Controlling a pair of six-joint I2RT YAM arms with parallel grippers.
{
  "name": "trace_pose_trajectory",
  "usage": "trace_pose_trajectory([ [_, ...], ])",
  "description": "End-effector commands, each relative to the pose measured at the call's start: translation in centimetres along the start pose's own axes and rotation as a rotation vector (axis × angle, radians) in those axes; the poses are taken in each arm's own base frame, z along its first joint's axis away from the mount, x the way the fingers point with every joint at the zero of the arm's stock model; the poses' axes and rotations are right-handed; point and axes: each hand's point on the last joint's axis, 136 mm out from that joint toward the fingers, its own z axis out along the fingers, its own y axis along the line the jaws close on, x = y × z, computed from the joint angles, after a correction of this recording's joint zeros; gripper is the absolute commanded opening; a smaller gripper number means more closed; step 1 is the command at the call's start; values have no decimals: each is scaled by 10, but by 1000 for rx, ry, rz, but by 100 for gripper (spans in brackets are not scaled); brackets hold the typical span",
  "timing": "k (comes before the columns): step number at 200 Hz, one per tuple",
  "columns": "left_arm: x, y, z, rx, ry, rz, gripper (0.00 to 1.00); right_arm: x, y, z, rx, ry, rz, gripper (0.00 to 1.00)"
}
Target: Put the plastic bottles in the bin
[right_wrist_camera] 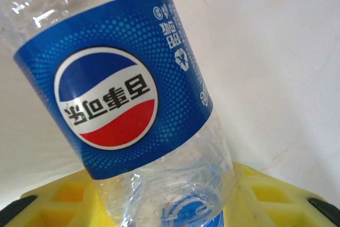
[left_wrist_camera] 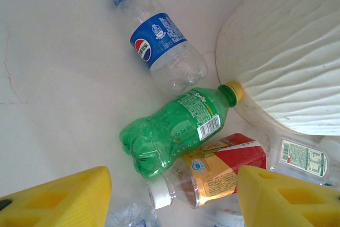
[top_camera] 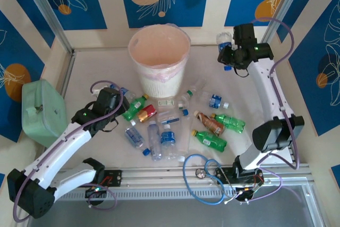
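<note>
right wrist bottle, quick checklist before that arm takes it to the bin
1. Pepsi bottle sits between the right jaws: ok.
2. Grip firm enough for the carry: cannot tell.
3. Bottle over the bin mouth: not ok, in the top view it hangs off to the bin's right.
4. Bin upright with its mouth open: ok.
5. Left jaws out of the path: ok, they are open and low over the green bottle, at the bin's near left.
</note>
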Motion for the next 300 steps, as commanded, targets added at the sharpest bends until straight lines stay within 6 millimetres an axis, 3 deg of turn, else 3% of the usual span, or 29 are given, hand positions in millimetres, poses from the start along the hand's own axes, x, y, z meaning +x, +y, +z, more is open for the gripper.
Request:
trace_pose_trajectory([
  [1, -19, -6, -11, -1, -45, -6, 64, 0, 32, -38, -81, -16, -21, 47],
  [31, -23, -9, -15, 10, -53, -12, 64, -14, 99, -85, -300, -68, -54, 49],
  [52, -20, -6, -14, 2, -45, -20, 64, -19, 140, -101, -394, -79, -104, 50],
  [85, -17, -1, -13, -15, -33, -27, 64, -16, 183, -96, -476, -44, -130, 51],
  [125, -15, 3, -14, -27, -32, -27, 64, -4, 210, -76, -520, 9, -137, 52],
  [145, -15, 5, -15, -34, -33, -26, 65, 0, 216, -72, -530, 23, -140, 57],
  [176, -12, 8, -13, -39, -29, -30, 65, 1, 217, -71, -531, 23, -147, 74],
  [239, -13, 7, -14, -40, -29, -18, 65, -7, 215, -92, -558, -29, -160, 78],
  [265, -16, 7, -18, -42, -35, 6, 64, -4, 201, -98, -516, -44, -172, 77],
  [300, -21, 2, -26, -19, -43, 62, 61, 12, 164, -113, -432, -67, -168, 77],
])
